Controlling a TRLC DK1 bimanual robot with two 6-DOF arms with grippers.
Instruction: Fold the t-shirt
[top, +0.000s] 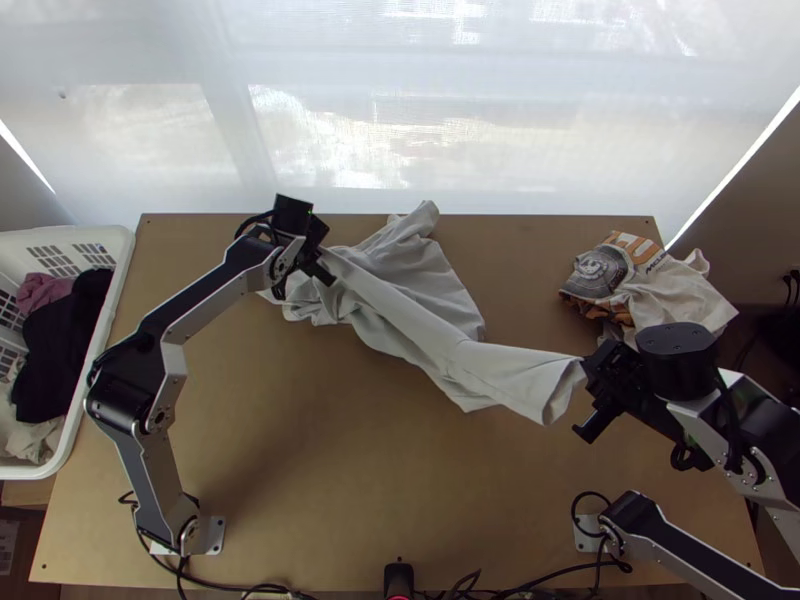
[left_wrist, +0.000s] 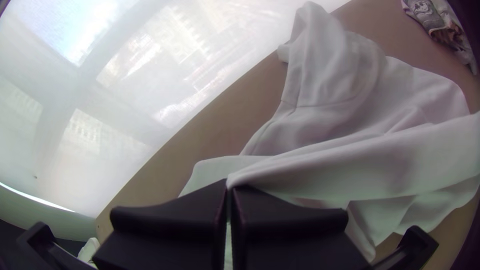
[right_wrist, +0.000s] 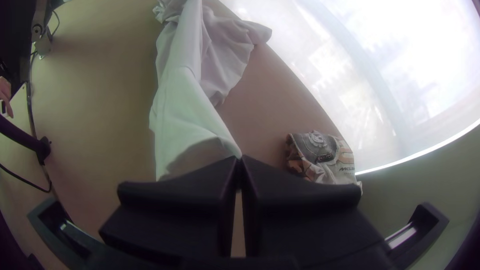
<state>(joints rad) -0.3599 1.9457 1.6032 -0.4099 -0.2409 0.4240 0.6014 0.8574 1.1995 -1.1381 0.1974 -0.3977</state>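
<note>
Clenching shirt (top: 425, 322) in left claw (left_wrist: 230, 186) and right claw (right_wrist: 240, 159), holding it drawn out between them, probably for straightening before folding

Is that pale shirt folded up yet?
No, the white t-shirt isn't folded: one stretch is pulled between the two grippers, and the rest lies bunched and rumpled on the table.

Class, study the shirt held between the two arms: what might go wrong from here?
The left end effector and right end effector seem to pinch only small bits of the shirt, so it may slip. Beside the held strip, the rest lies bunched; creases may get folded in.
</note>
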